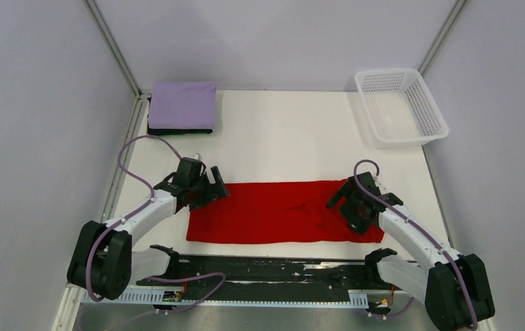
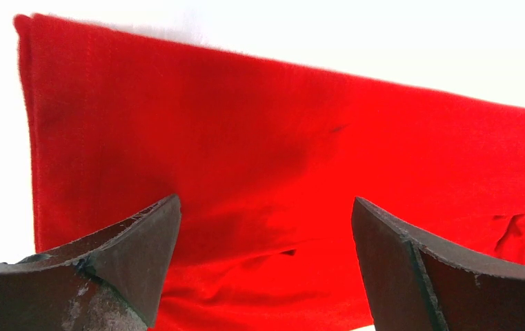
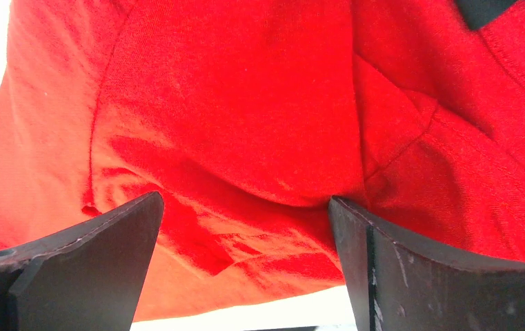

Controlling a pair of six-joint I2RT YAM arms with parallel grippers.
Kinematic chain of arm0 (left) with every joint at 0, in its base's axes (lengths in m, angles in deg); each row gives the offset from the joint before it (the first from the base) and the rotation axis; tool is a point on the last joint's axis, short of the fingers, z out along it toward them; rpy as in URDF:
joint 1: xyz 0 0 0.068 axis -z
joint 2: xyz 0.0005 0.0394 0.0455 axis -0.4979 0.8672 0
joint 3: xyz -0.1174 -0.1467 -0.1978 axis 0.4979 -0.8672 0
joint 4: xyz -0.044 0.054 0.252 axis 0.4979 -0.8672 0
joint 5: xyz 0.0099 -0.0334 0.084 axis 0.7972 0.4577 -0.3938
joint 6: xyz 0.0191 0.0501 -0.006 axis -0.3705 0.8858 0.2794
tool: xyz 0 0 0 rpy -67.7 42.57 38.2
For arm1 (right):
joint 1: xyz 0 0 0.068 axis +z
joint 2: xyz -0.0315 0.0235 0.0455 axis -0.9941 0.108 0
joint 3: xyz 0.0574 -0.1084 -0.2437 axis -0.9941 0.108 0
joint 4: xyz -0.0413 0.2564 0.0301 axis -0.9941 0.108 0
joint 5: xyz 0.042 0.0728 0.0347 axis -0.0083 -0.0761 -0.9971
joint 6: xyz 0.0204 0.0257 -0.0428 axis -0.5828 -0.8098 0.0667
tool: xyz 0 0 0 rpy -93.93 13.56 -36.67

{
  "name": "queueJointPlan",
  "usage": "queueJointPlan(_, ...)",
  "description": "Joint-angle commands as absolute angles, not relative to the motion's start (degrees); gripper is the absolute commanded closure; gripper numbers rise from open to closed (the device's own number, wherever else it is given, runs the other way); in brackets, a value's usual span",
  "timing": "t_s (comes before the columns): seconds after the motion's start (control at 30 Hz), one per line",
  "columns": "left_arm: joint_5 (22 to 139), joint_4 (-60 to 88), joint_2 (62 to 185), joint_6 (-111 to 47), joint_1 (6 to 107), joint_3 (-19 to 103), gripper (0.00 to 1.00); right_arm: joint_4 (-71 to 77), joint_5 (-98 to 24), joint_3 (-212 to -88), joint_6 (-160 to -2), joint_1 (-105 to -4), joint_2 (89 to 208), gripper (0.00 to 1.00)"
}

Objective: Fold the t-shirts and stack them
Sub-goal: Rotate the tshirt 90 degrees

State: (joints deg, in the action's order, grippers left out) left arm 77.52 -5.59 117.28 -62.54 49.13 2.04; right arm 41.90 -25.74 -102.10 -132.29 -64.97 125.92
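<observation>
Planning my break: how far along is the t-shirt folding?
Done: the lavender t-shirt lies folded on the dark t-shirt at the far left corner. In hand: the red t-shirt lies as a long strip, with the left gripper and right gripper open over its ends. Left: fold it square and stack it.

1. The red t-shirt [image 1: 280,210], at 6 o'clock on the table [image 1: 280,131], is seen as soft, matt knit cloth; a fine ribbed texture and stitched seams are shown in the wrist views.
2. The lavender t-shirt [image 1: 182,103], at 11 o'clock, is shown as smooth matt cloth, as is the dark t-shirt [image 1: 176,130] beneath it.
3. The basket [image 1: 411,138], at 1 o'clock, is made of white plastic mesh with a slight sheen.
4. The table is given a smooth, matt white top.
5. The fingers [image 2: 121,262] of the left gripper [image 2: 266,207] are seen as dark, matt and scuffed; those of the right gripper [image 3: 245,203] are alike.
</observation>
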Motion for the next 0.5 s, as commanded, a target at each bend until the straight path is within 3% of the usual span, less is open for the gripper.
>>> queueJointPlan(0.0, 76.32, -4.20, 116.69, -62.38, 49.33, -0.47, 0.00, 27.55, -26.96, -99.79, -132.74, -67.27, 131.03, 0.00)
queueJointPlan(0.2, 76.31, -4.42, 112.71, -65.06, 52.13, -4.98, 0.00, 17.65, -26.00, -106.87, -128.34, -70.88, 143.84, 0.00)
queueJointPlan(0.47, 76.01, -6.30, 109.28, -72.26, 61.57, -7.63, 0.00, 12.62, -34.34, -131.32, -117.80, -73.63, 170.85, 0.00)
